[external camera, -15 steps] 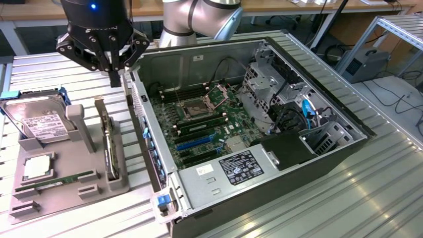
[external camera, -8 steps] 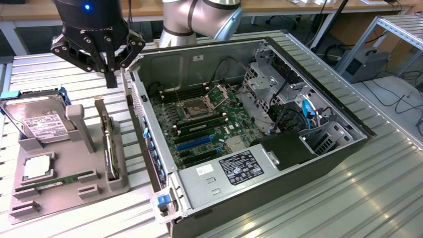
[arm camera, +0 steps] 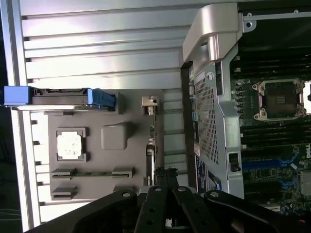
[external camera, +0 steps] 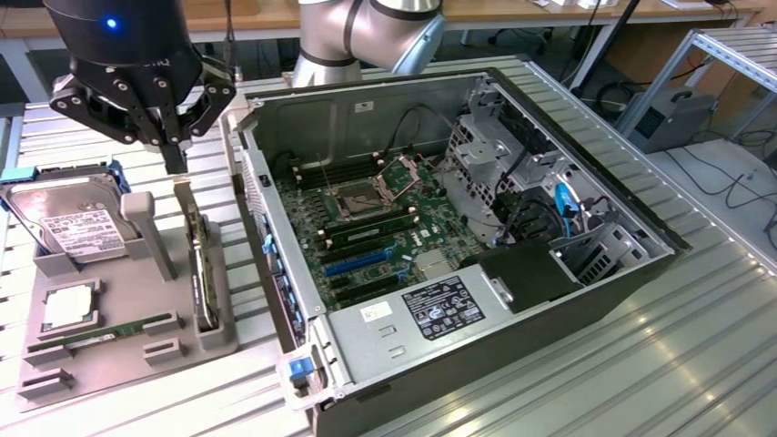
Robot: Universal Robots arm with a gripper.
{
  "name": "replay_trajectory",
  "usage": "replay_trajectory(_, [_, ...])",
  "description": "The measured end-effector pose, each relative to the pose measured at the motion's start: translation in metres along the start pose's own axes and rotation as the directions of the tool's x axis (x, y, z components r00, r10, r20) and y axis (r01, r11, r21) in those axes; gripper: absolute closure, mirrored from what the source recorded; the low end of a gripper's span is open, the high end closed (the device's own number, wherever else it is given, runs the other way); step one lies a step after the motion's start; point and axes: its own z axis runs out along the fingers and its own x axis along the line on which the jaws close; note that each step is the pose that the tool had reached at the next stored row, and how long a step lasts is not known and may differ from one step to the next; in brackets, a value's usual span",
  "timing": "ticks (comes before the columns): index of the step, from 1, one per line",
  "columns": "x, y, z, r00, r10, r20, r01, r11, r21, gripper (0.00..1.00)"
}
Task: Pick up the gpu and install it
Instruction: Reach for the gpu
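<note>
The gpu (external camera: 202, 264) stands on edge in a slot of the grey holder tray (external camera: 109, 369), its silver bracket end pointing up toward the arm. My gripper (external camera: 176, 162) hangs just above that bracket end, fingers shut together on nothing and a small gap apart from the card. In the wrist view the gpu (arm camera: 150, 156) appears edge-on as a thin dark strip right beside the closed fingertips of the gripper (arm camera: 165, 175). The open computer case (external camera: 570, 196) lies to the exterior view's right of the tray, motherboard (external camera: 364, 228) exposed with its blue expansion slots (external camera: 358, 262).
On the same tray sit a silver hard drive (external camera: 73, 223) in a blue carrier, a processor chip (external camera: 71, 305) and a green memory stick (external camera: 104, 332). The case's side wall (external camera: 261, 209) rises close beside the gpu. Slatted metal table (external camera: 680, 364) runs all around.
</note>
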Motion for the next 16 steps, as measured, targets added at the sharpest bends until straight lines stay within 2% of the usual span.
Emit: replay_trajectory(16, [0.009,-0.0161,-0.0006,1.0,0.0,0.0,0.0,1.0,-0.0001,0.89])
